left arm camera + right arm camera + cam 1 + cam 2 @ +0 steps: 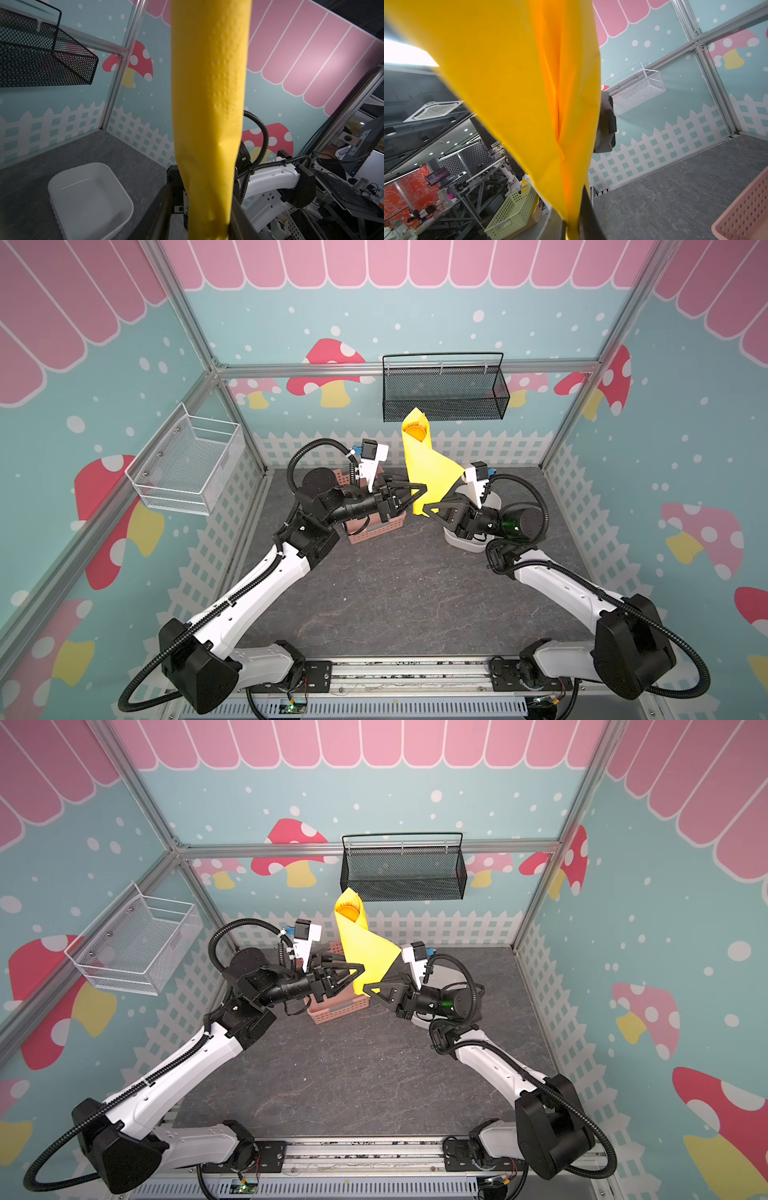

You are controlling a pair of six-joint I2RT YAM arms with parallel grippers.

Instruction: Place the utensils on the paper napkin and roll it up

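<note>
Upright, the rolled yellow paper napkin (432,472) shows an orange spoon (414,432)

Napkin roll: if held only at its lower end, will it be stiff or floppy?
The napkin is likely fairly stiff: it stands nearly upright with a spoon inside. Its loose flap looks floppy and may unwind.

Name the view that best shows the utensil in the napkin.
Both top views: they look into the rolled napkin, onto the orange utensil. Left wrist shows only yellow paper; right wrist, an orange tint through it.
</note>
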